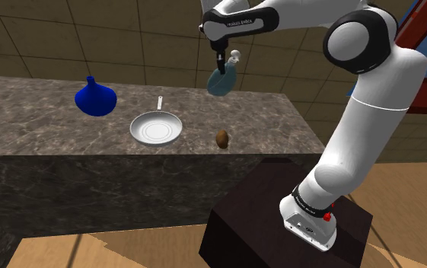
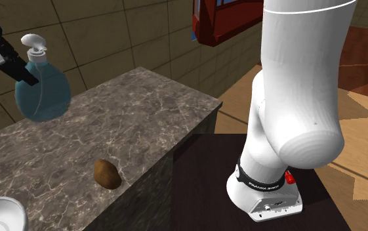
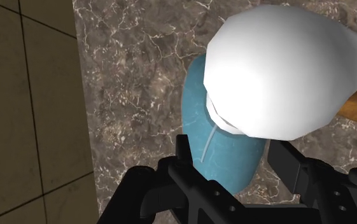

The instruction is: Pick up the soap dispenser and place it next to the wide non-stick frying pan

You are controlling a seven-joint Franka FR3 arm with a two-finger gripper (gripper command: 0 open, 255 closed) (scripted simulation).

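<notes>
Item 1: soap dispenser, blue body, white pump, tilted; black gripper clamped on it. Frying pan at dispenser's 8 o'clock, shoulder view.

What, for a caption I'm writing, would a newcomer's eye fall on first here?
The blue soap dispenser with its white pump, hanging above the marbled counter in the black jaws. Next, in the shoulder view, the pale frying pan and a deep-blue vase to its left.

The claw held the pale blue soap dispenser tilted near the marbled tabletop's far edge, beyond a silver frying pan, blue vase and brown lump.
</notes>
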